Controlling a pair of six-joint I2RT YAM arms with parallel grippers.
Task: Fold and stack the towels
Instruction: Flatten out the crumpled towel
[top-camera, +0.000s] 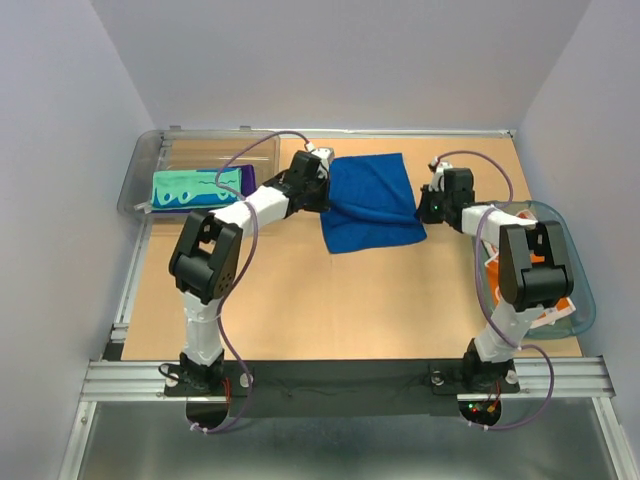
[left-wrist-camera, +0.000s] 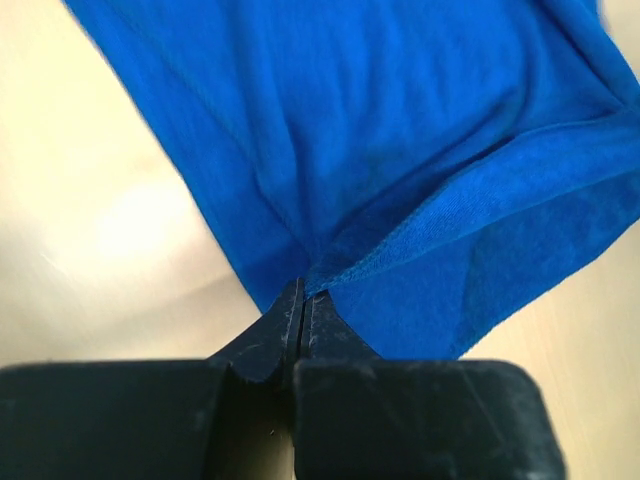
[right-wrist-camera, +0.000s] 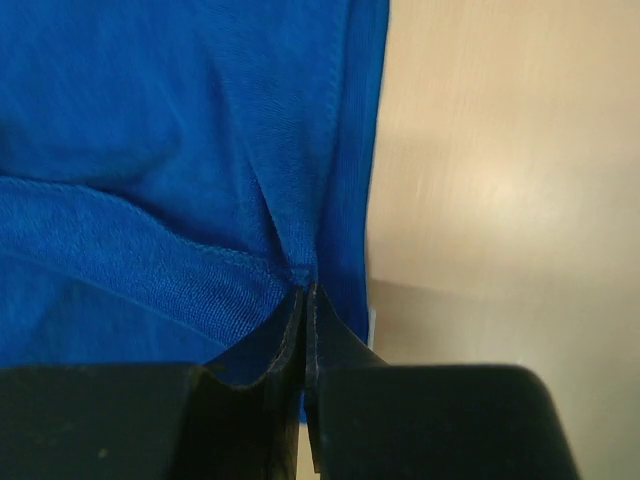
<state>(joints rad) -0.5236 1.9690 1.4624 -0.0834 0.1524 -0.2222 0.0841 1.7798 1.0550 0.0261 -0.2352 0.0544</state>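
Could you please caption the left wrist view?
Left gripper, jaws shut, pinching an edge of the plain royal blue cloth towel.

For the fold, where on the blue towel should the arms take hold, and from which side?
At its two side edges, one gripper from each side, low over the table. The blue towel lies spread out with thin hemmed edges exposed left and right. The left gripper and right gripper are each shut on such an edge.

Four towels (top-camera: 370, 195) — one bin (top-camera: 130, 192), one basket (top-camera: 588, 300)
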